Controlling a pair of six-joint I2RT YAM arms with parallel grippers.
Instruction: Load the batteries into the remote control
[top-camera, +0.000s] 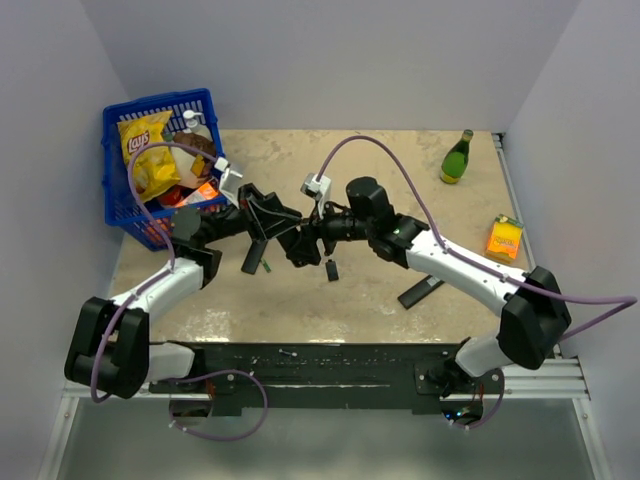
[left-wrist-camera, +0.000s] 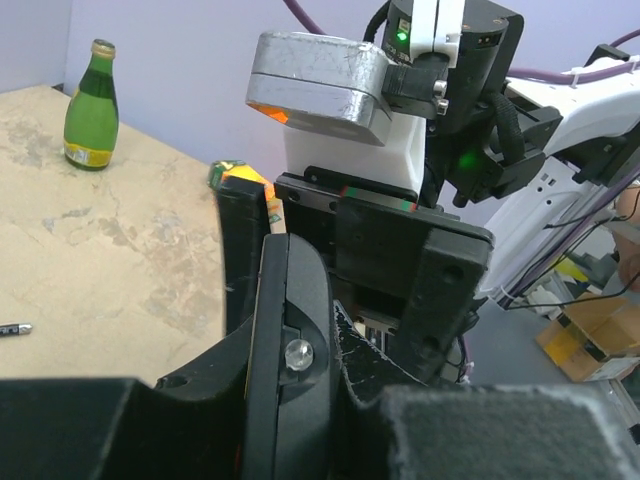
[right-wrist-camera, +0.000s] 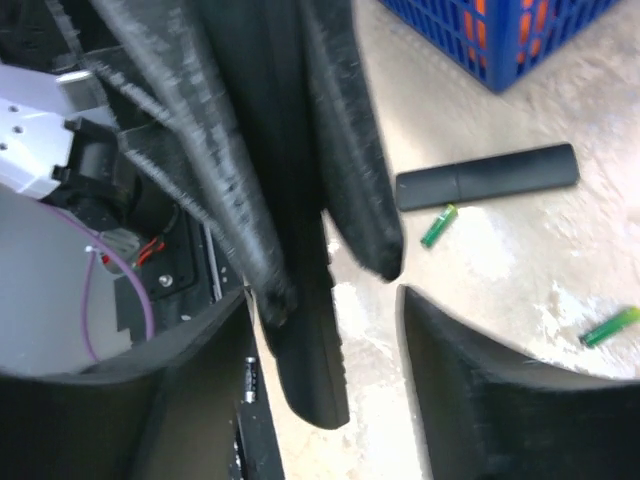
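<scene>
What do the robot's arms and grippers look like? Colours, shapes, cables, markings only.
The left arm and right arm have white shells, bulky black joints and a purple cable each. The left gripper and right gripper are black; the left's finger pads look fuzzy. The right wrist carries a silver camera box and green light.

Blue basket (top-camera: 160, 100) holding a chips bag (top-camera: 150, 152); green bottle (top-camera: 457, 160), orange carton (top-camera: 505, 240)

basket (top-camera: 160, 101) blocks far left, bottle (top-camera: 457, 158) far right
</scene>
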